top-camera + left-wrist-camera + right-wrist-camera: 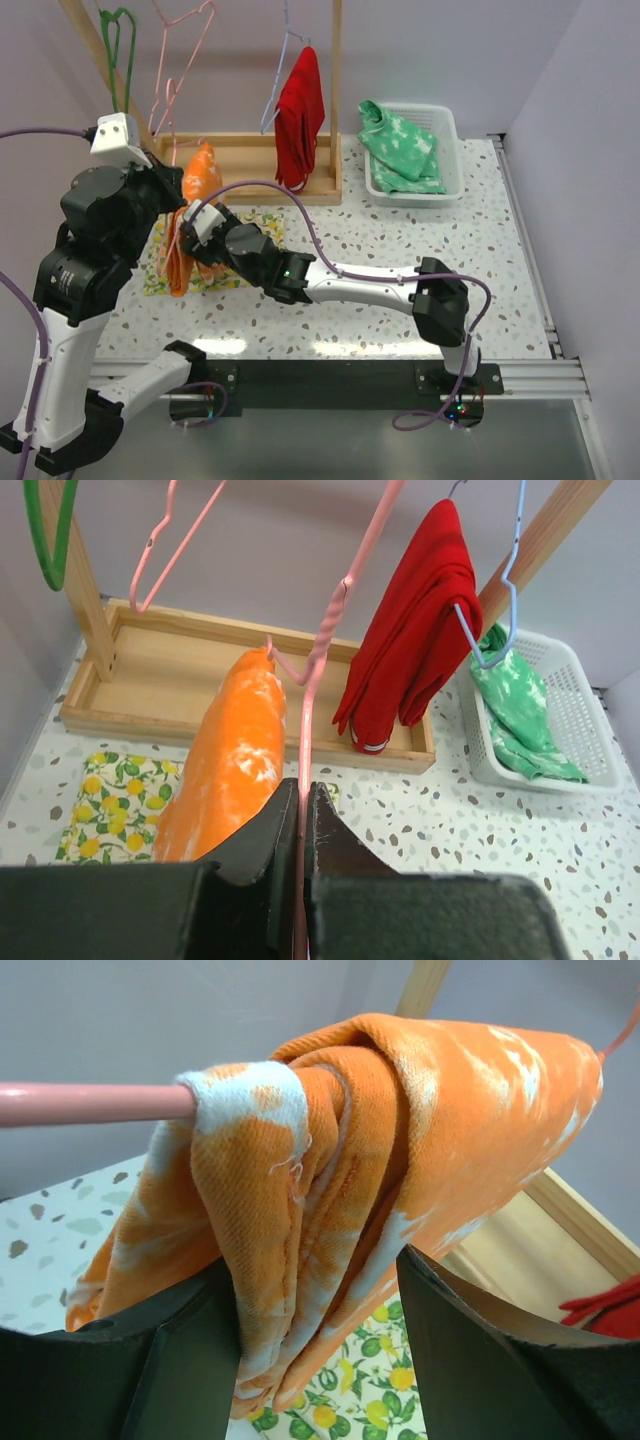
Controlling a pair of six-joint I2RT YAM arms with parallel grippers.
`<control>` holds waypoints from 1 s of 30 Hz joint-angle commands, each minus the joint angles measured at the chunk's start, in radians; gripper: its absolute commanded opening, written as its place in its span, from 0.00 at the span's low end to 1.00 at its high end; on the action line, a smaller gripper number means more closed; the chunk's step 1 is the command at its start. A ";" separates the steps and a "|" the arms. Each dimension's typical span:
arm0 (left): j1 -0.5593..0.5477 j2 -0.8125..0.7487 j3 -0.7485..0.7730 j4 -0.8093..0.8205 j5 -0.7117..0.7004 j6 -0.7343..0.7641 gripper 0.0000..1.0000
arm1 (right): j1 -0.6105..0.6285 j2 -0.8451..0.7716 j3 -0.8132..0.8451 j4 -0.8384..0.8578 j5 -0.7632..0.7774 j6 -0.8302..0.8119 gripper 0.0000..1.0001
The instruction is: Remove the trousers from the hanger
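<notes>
Above the desk [400, 230], the orange trousers [420, 1110] hang folded between the half-wide right jaws, draped over the pink hanger [90, 1103], which the left jaws clamp tight. A shallow bite may slip off the cloth, and a hard pull may twist the hanger.

The top external view looks down from behind the arm bases over the speckled terrazzo-pattern table [400, 250]. The left wrist view looks forward over the left gripper [303, 792], along the thin pink wire hanger [322, 650], toward the light wooden rack [180, 680]. The right wrist view sits very close to the orange white-blotched cloth trousers [400, 1140]. All three share them and the flat yellow lemon-print cloth [100, 810]
</notes>
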 commanded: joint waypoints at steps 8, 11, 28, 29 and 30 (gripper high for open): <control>-0.002 -0.030 0.082 0.107 -0.006 -0.016 0.00 | -0.007 0.013 0.070 0.089 -0.097 0.010 0.55; -0.002 -0.032 0.106 0.086 -0.012 -0.016 0.00 | -0.005 0.039 0.080 0.124 -0.086 0.009 0.22; -0.002 -0.050 -0.007 -0.005 -0.135 -0.070 0.00 | 0.004 -0.264 -0.209 0.330 0.142 0.012 0.00; -0.002 -0.044 -0.019 -0.008 -0.140 -0.074 0.00 | 0.007 -0.284 -0.220 0.331 0.148 0.015 0.00; -0.002 -0.032 -0.031 -0.011 -0.141 -0.083 0.00 | 0.014 -0.321 -0.240 0.331 0.156 0.016 0.00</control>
